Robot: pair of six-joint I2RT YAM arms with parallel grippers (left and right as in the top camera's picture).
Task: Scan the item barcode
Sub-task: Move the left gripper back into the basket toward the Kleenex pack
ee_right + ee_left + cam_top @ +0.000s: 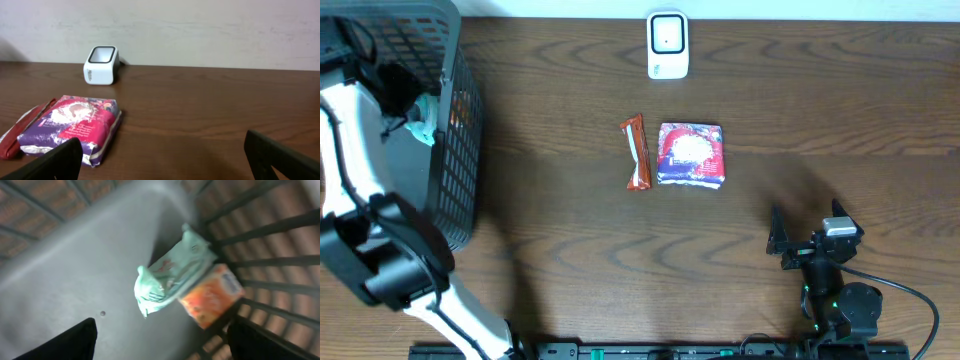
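The white barcode scanner [668,45] stands at the table's far edge, and the right wrist view shows the scanner [101,65] too. In front of it lie a red snack bar [636,152] and a purple-and-pink packet [691,154]. My left gripper [162,342] hangs open inside the dark basket [460,180], above a mint-green packet [170,275] lying on an orange packet [212,297]; it touches neither. My right gripper [810,232] rests open near the front right, holding nothing, with the purple packet [75,127] ahead to its left.
The basket's barred walls [270,255] close in around the left gripper on the right side. Bare wooden tabletop [840,130] lies between the right gripper and the scanner.
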